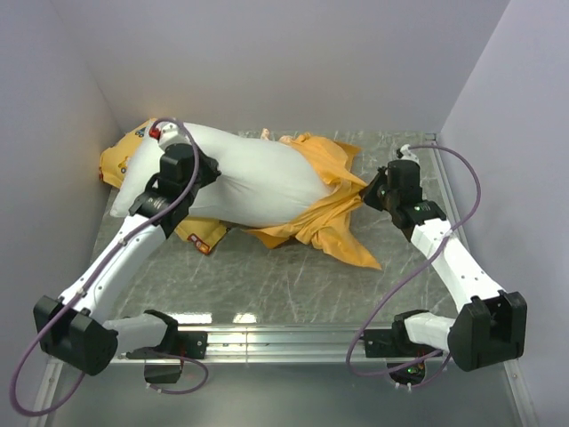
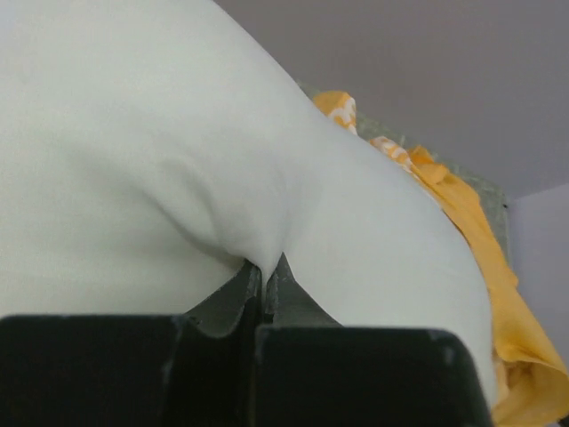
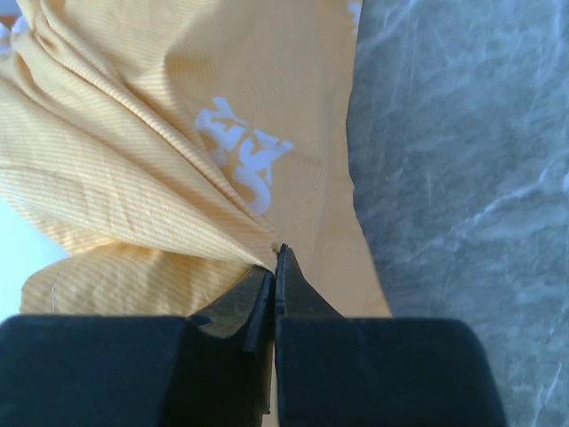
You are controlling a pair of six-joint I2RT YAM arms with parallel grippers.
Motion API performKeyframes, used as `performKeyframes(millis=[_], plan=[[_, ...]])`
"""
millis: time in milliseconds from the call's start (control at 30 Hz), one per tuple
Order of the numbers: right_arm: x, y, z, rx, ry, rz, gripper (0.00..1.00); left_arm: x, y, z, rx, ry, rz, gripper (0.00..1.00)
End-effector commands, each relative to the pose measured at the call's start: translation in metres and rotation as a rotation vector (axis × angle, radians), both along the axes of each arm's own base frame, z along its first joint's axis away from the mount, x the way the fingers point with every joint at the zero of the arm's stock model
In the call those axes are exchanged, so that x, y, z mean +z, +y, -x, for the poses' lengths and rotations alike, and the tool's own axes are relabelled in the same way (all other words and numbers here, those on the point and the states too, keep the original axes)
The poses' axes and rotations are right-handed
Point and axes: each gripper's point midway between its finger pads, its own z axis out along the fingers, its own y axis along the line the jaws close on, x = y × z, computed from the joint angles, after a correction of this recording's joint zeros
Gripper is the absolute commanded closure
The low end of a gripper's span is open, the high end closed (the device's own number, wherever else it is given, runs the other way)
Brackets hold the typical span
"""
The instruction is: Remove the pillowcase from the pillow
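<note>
The pillowcase (image 1: 331, 216) lies bunched and crumpled around the right end of the pillow (image 1: 253, 176). Most of the white pillow is bare, and it stretches leftward across the far half of the table (image 1: 293, 285).

The right gripper (image 3: 277, 260) is closed tight on a fold of the orange cloth at the case's right edge. The right wrist view shows the white lettering (image 3: 244, 156) on the case. It runs sideways into the creases and I cannot read it as a word.

The left gripper (image 2: 264, 274) is pinched shut on a pucker of the pillow's white cover, near its middle. That wrist view shows the pillow bulging above the fingers, with orange cloth beyond it.

The top view alone shows the yellow pillow (image 1: 120, 165) under the white one at the far left. Part of it peeks out beneath the left arm (image 1: 133, 240). Its print is too small to make out.
</note>
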Motion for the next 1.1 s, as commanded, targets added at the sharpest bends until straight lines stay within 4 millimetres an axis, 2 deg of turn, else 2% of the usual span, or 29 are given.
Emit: performKeyframes(millis=[0,33,100,133,167,200,233,300,333,367,400,433,467,500,600,633,667,767,800,833,867,900,967,1067], plan=[[-0.007,-0.033,0.005,-0.101,-0.019,0.050,1.00,0.044,0.032,0.009,0.105,-0.174,0.099,1.00],[-0.010,-0.026,0.008,-0.072,-0.018,0.039,0.95,0.036,0.028,0.011,0.085,-0.159,0.112,0.99],[-0.005,-0.013,0.014,-0.008,-0.049,0.047,0.78,0.015,0.024,0.018,0.063,-0.131,0.131,0.99],[-0.006,0.000,0.020,0.030,-0.057,0.057,0.55,0.008,0.022,0.020,0.053,-0.118,0.137,0.99],[-0.002,0.004,0.023,0.050,-0.078,0.074,0.45,0.001,0.021,0.022,0.046,-0.107,0.138,0.99],[0.007,0.003,0.025,0.037,-0.114,0.084,0.37,-0.011,0.021,0.026,0.042,-0.083,0.134,1.00],[0.014,0.011,0.027,0.060,-0.135,0.086,0.27,-0.018,0.022,0.028,0.045,-0.066,0.131,0.99],[0.021,0.017,0.023,0.085,-0.155,0.089,0.20,-0.035,0.024,0.034,0.049,-0.037,0.133,1.00],[0.036,0.024,0.018,0.102,-0.177,0.081,0.20,-0.038,0.023,0.035,0.043,-0.037,0.135,1.00],[0.041,0.031,0.015,0.130,-0.182,0.078,0.19,-0.040,0.023,0.038,0.041,-0.037,0.144,1.00],[0.035,0.040,0.008,0.158,-0.159,0.084,0.18,-0.048,0.022,0.040,0.037,-0.022,0.142,0.99],[0.050,0.050,0.001,0.185,-0.186,0.078,0.18,-0.051,0.023,0.041,0.039,-0.012,0.139,1.00],[0.048,0.063,-0.002,0.219,-0.180,0.081,0.17,-0.052,0.022,0.042,0.034,-0.007,0.141,0.99],[0.052,0.071,-0.015,0.231,-0.178,0.086,0.15,-0.054,0.021,0.042,0.027,-0.004,0.143,0.99],[0.054,0.084,-0.040,0.242,-0.162,0.105,0.15,-0.063,0.020,0.046,0.024,0.016,0.148,0.99],[0.057,0.088,-0.058,0.233,-0.157,0.118,0.14,-0.066,0.020,0.047,0.022,0.020,0.150,0.99],[0.058,0.092,-0.065,0.237,-0.155,0.124,0.14,-0.067,0.019,0.047,0.021,0.020,0.155,0.99],[0.053,0.108,-0.092,0.269,-0.118,0.134,0.13,-0.075,0.018,0.049,0.016,0.037,0.162,1.00],[0.067,0.113,-0.102,0.266,-0.137,0.136,0.13,-0.077,0.018,0.050,0.017,0.040,0.163,0.99],[0.058,0.111,-0.105,0.262,-0.096,0.160,0.13,-0.077,0.018,0.049,0.016,0.040,0.162,1.00],[0.037,0.115,-0.114,0.267,-0.048,0.177,0.13,-0.077,0.018,0.050,0.015,0.039,0.167,1.00],[0.044,0.119,-0.121,0.276,-0.062,0.176,0.14,-0.078,0.017,0.050,0.012,0.041,0.170,0.99],[0.025,0.124,-0.128,0.301,-0.013,0.195,0.16,-0.079,0.016,0.050,0.008,0.043,0.178,0.99],[0.020,0.128,-0.133,0.324,0.004,0.203,0.30,-0.078,0.015,0.051,0.008,0.042,0.184,1.00]])
